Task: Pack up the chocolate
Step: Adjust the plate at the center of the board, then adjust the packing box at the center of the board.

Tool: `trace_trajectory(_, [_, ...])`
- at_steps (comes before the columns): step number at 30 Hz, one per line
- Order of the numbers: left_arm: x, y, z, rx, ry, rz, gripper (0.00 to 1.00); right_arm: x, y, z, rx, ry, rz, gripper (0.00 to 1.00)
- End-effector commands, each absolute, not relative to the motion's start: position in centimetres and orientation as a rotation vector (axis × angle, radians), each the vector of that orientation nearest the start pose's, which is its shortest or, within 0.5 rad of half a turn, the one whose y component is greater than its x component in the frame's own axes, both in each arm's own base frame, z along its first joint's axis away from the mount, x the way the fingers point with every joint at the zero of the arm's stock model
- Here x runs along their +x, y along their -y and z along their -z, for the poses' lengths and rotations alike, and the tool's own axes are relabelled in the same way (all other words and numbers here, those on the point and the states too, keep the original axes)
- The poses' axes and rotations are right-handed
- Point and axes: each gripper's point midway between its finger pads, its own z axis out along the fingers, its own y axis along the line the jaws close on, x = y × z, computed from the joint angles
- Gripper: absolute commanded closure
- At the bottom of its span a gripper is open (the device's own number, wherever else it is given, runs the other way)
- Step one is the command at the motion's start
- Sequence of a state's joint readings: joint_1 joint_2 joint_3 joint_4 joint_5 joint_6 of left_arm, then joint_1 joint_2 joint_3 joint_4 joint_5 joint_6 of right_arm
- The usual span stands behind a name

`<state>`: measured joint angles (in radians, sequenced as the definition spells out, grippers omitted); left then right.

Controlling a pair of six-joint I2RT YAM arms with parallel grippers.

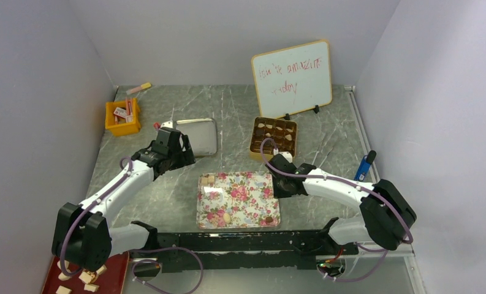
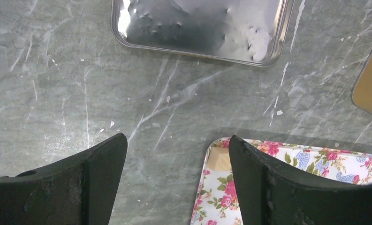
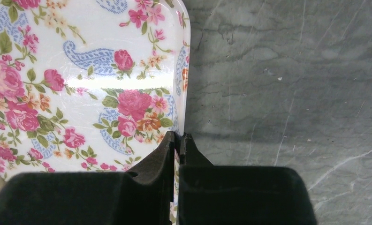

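The floral tray (image 1: 246, 191) lies in the middle of the table. It carries two tan chocolates (image 1: 211, 179) at its far left corner, a cream one (image 1: 227, 217) and a dark one (image 1: 269, 218) near its front edge. A gold box (image 1: 274, 136) behind it holds several chocolates in its cells. My right gripper (image 1: 276, 182) is shut on the tray's right rim; the right wrist view shows the rim pinched between its jaws (image 3: 180, 136). My left gripper (image 1: 180, 153) is open and empty above the table, left of the tray's far left corner, where the tan chocolates lie.
A silver tin lid (image 1: 197, 136) lies behind my left gripper and shows in the left wrist view (image 2: 198, 28). An orange bin (image 1: 122, 116) stands far left, a whiteboard (image 1: 292, 78) at the back, a blue lighter (image 1: 364, 165) at the right. A red plate (image 1: 87, 278) with cream pieces sits near left.
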<state>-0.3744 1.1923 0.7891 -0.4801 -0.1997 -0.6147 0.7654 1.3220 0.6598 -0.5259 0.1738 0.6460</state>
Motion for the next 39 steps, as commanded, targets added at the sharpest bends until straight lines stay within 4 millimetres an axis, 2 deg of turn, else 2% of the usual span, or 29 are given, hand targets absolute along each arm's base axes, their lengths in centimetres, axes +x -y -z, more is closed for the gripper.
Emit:
trace_trajectory(1, [28.7, 9.9, -10.9, -0.405, -2.382, 0.211, 0.16, 17.8, -16.2, -2.1, -0.136, -2.739, -0.119, 0.96])
trace_trajectory(7, [28.8, 9.9, -11.0, -0.403, -2.381, 0.212, 0.16, 17.9, -16.3, -2.0, -0.138, -2.742, -0.110, 0.83])
trace_trajectory(10, [28.9, 9.9, -11.1, -0.403, -2.378, 0.211, 0.16, 18.0, -16.3, -2.0, -0.133, -2.740, -0.105, 0.67])
trace_trajectory(13, [29.0, 9.9, -11.2, -0.401, -2.377, 0.210, 0.16, 18.1, -16.4, -2.2, -0.130, -2.734, -0.102, 0.60])
trace_trajectory(18, [29.2, 9.9, -11.3, -0.394, -2.377, 0.204, 0.16, 18.8, -16.8, -3.1, -0.122, -2.708, -0.108, 0.57])
trace_trajectory(21, [29.5, 10.0, -11.7, -0.387, -2.372, 0.204, 0.16, 19.8, -17.5, -4.8, -0.120, -2.670, -0.122, 0.56])
trace_trajectory(27, [30.6, 10.4, -12.9, -0.363, -2.354, 0.208, 0.16, 22.9, -19.1, -10.2, -0.100, -2.554, -0.149, 0.56])
trace_trajectory(31, [31.0, 10.8, -13.1, -0.340, -2.358, 0.220, 0.16, 25.7, -19.6, -13.6, -0.058, -2.468, -0.141, 0.57])
trace_trajectory(35, [31.0, 10.9, -13.1, -0.326, -2.361, 0.226, 0.16, 29.3, -18.5, -14.4, -0.001, -2.443, -0.122, 0.57])
trace_trajectory(39, [31.0, 11.1, -12.8, -0.309, -2.372, 0.228, 0.16, 33.3, -15.5, -14.3, 0.082, -2.420, -0.077, 0.57])
